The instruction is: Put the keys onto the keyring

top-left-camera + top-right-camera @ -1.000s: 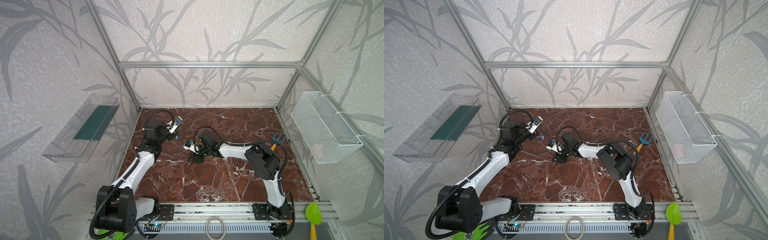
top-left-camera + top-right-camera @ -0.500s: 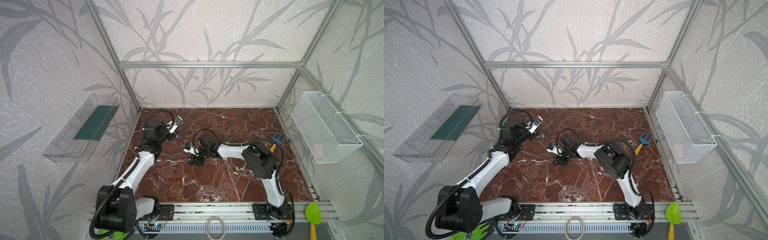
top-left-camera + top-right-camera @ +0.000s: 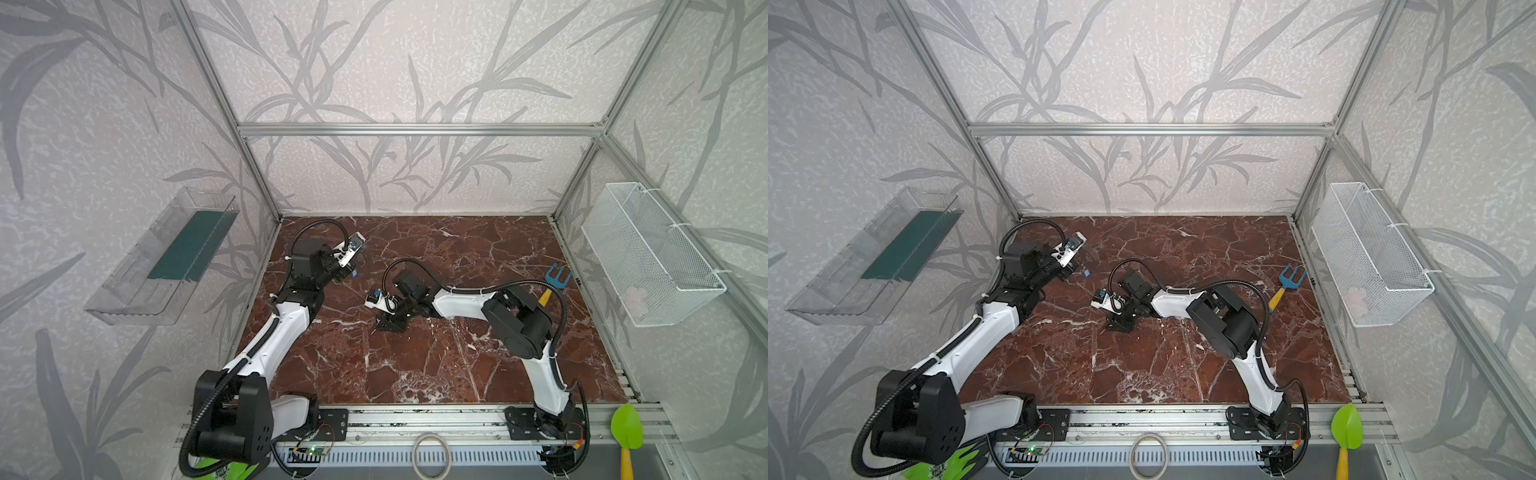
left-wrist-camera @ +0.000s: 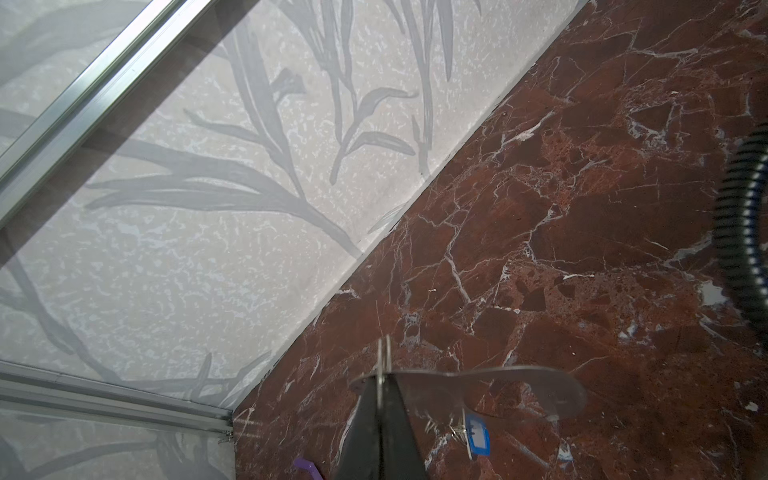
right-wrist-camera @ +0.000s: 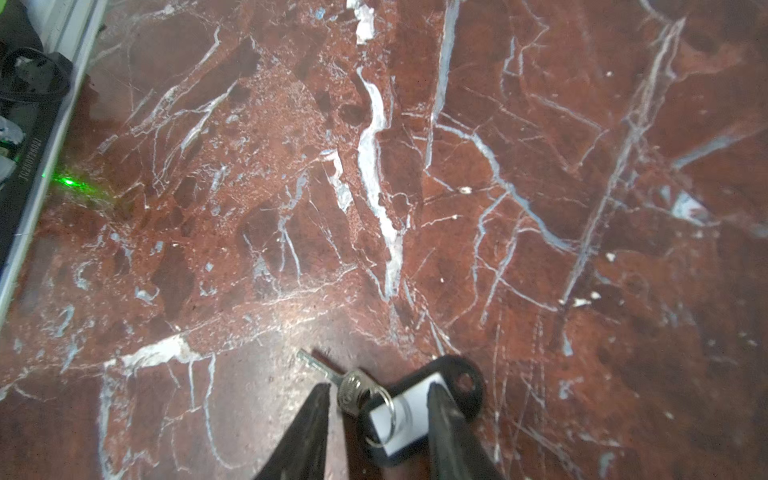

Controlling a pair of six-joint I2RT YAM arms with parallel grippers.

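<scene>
Grey translucent keyring (image 4: pixel 519 386) showed only partly in the left wrist view: edge-on, one end hidden behind the dark fingers, and too small to pick out in either top view. The left gripper (image 4: pixel 381 399) was fully closed on that end. The blue-tagged key (image 4: pixel 477 434) sat just under the plate beside some small wire loops; I couldn't tell whether it was hooked on. In a top view only the blue tag (image 3: pixel 1086 273) read, as a speck. A purple scrap (image 4: pixel 305 465) was cut off by the frame and unidentifiable.

The black-tagged key (image 5: pixel 353 388) lay on the red marble tabletop (image 5: pixel 249 208). Its blade pointed away from the gripper, and the near end of its tag was in view.

The left arm stretched to the far-left of the table, wrist aimed at the back wall. The right arm was bent at the elbow and reached to mid-table, with the right gripper (image 5: pixel 378 386) tipped down. Its jaws stood apart, straddling the key head and tag, with a gap showing on one side; nothing was clamped.
</scene>
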